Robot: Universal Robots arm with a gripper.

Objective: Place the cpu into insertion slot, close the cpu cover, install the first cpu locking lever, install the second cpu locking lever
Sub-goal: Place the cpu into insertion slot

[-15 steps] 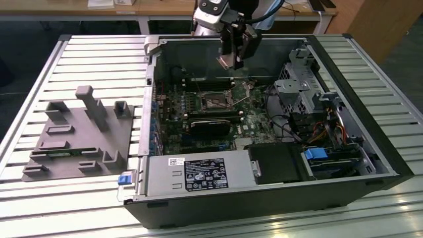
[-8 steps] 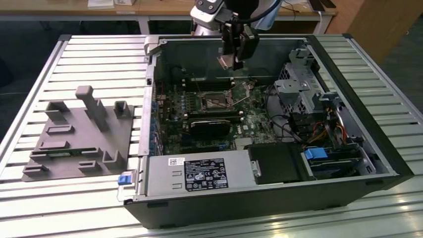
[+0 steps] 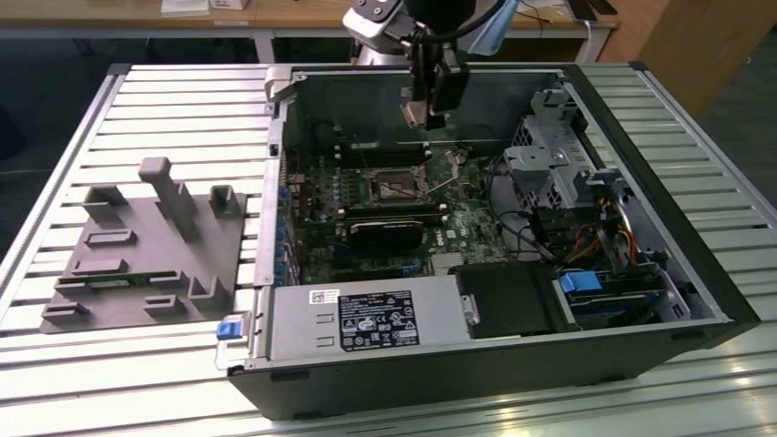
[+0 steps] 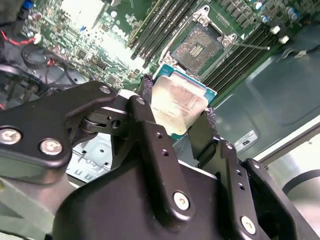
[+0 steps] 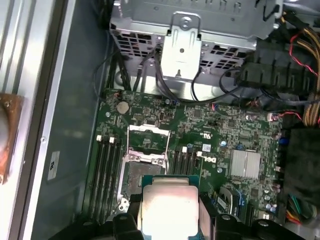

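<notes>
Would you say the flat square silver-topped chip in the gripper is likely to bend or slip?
The flat square silver-topped chip looks rigid under its metal cap. The gripper pinches only its thin edges, so it might slip.

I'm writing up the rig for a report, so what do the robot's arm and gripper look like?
The gripper is matte black metal. It has two jointed link-bar fingers with small holes and silver screw heads, and they end in dark, rough-textured pads. In the exterior view the arm is silver-grey with black parts and a pale blue joint cap.
</notes>
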